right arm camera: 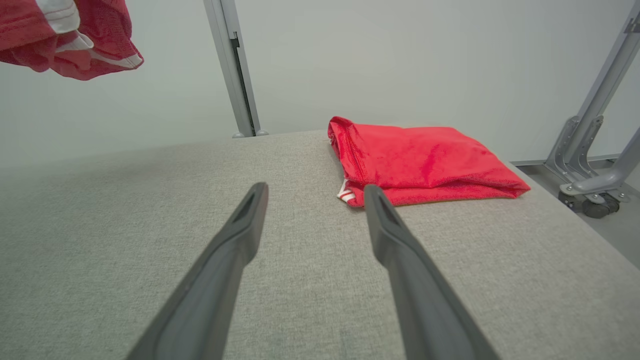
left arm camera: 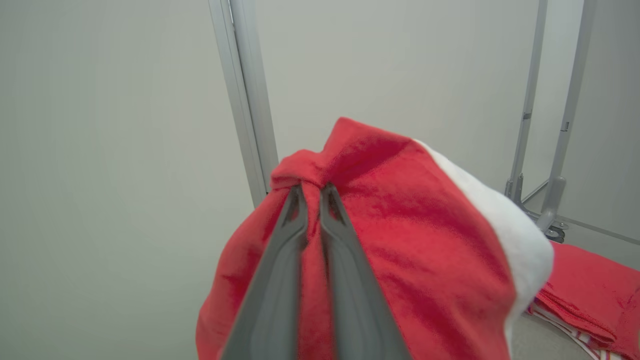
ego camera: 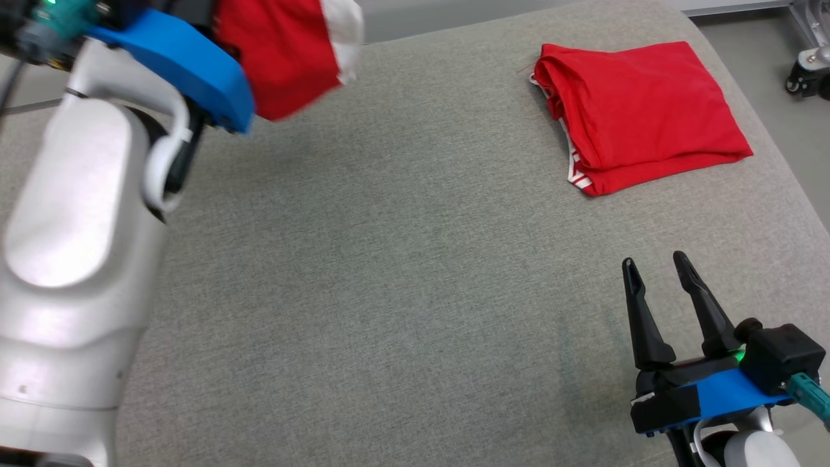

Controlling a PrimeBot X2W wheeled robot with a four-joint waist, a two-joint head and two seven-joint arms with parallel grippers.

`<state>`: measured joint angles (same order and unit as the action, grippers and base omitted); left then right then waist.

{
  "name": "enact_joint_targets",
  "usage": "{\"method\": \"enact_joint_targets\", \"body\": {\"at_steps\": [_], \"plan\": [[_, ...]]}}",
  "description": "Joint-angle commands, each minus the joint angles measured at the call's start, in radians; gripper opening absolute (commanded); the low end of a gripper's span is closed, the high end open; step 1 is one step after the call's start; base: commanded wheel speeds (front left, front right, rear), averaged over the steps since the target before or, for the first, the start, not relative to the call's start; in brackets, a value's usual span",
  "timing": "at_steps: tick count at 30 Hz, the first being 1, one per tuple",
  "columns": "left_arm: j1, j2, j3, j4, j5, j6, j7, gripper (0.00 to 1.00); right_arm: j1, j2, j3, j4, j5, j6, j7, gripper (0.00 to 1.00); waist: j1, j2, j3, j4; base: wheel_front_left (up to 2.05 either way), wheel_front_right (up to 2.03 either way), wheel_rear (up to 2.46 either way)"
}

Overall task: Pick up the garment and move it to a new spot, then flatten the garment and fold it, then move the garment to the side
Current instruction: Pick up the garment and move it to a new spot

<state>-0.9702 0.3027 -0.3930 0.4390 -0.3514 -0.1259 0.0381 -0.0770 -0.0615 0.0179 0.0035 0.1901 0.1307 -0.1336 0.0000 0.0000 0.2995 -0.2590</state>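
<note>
- While the left arm [ego camera: 78, 259] stands high at the left side of the grey cloth-covered worktop [ego camera: 389, 259], its left pincer [left arm camera: 312, 190] is clamped on a bunch of red cloth.
- That cloth is the garment [ego camera: 285, 52], red with a white band along one edge. It hangs in the air from the pincer, clear of the worktop.
- Seen from the left wrist, the two dark fingers [left arm camera: 270, 280] lie almost together, with a fold of the red cloth pinched between their tips.
- A folded red garment [ego camera: 642, 110] lies flat on the far right part of the worktop, with red-and-white striped trim showing along its left edge.
- The right pincer [ego camera: 658, 266] is at the near right corner with its fingers spread apart and nothing between them. They point towards the folded red garment and stop short of it.
- The right pincer is held above the worktop, not touching it.
- Behind the worktop is a pale wall with a metal post [right arm camera: 232, 70]. A wheeled stand [right arm camera: 590, 165] is on the floor off to the right.
</note>
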Motion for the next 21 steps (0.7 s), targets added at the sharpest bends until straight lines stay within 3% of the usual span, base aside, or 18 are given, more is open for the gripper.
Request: {"method": "enact_joint_targets", "body": {"at_steps": [1, 10, 20, 21], "plan": [[0.017, -0.003, -0.007, -0.004, -0.002, -0.006, 0.001, 0.0, 0.001, 0.003, 0.001, 0.003, 0.007, 0.0, -0.005, 1.0, 0.0, 0.0, -0.005, -0.007, 0.0, 0.0, 0.0], [0.174, -0.078, -0.089, 0.002, -0.036, 0.007, -0.019, 0.0, 0.005, 0.01, 0.001, 0.034, 0.009, 0.0, -0.031, 1.0, 0.0, 0.0, -0.006, 0.0, 0.0, 0.0, 0.0], [0.41, -0.118, -0.167, 0.102, -0.033, 0.037, -0.068, 0.0, -0.001, 0.011, 0.01, 0.052, 0.016, 0.0, -0.031, 1.0, 0.0, 0.0, -0.018, 0.032, 0.0, 0.0, 0.0], [0.422, -0.124, -0.17, 0.113, -0.034, 0.043, -0.074, 0.05, 0.001, 0.011, 0.011, 0.053, 0.016, 0.0, -0.031, 1.0, 0.0, 0.0, -0.019, 0.035, 0.0, 0.0, 0.0]]}}
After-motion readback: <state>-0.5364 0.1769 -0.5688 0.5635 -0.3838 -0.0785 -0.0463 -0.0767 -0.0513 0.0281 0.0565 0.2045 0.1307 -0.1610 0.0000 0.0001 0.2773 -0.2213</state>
